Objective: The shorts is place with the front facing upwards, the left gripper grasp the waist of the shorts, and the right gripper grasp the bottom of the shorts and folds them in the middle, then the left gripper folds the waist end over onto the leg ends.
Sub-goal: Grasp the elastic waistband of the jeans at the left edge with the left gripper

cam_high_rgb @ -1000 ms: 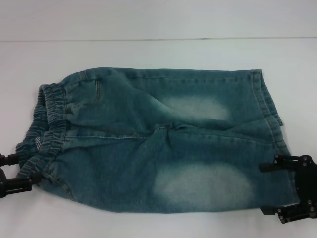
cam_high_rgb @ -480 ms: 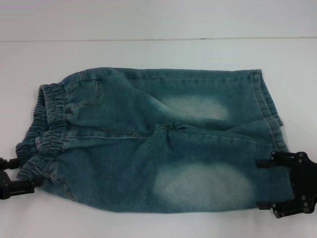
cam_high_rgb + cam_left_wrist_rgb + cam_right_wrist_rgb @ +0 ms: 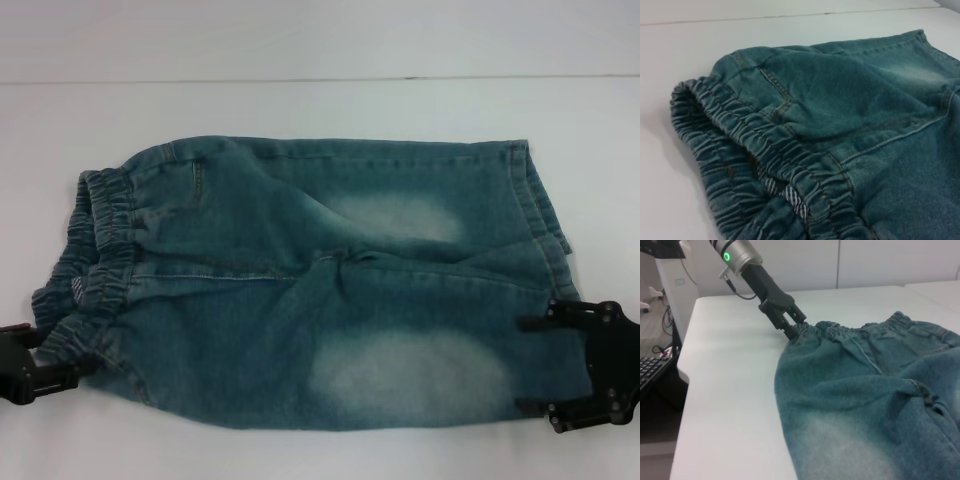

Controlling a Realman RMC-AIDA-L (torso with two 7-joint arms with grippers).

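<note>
Currently, in the head view, the shorts point(image 3: 310, 285) lie flat across the centre of the white table point(image 3: 320, 110), the waist of the shorts point(image 3: 90, 265) at the left of the frame and the bottom of the shorts point(image 3: 550, 240) at the right. The left gripper point(image 3: 55, 352) sits at the lower left edge of the frame, its tips at the near corner of the waistband; whether it has clamped cannot be told from this view. The right gripper point(image 3: 530, 365) sits at the lower right, jaws spread and released, straddling the near leg hem. To execute the grasp well, each gripper should take both fabric layers at its near corner before any lift, so that the fold line falls along the centre seam. In the left wrist view, the waistband is a ruched elastic band of tight ribbed gathers, with a striped inner label point(image 3: 790, 197) showing at the opening; the denim body is thick, soft and stitched in tan thread. In the right wrist view, the left gripper, at the upper left of the frame, meets the gathered waistband corner, its jaws still open and not yet pinching the edge. Pale faded patches point(image 3: 840, 450) mark the near leg panel, whose surface looks brushed and limp.
</note>
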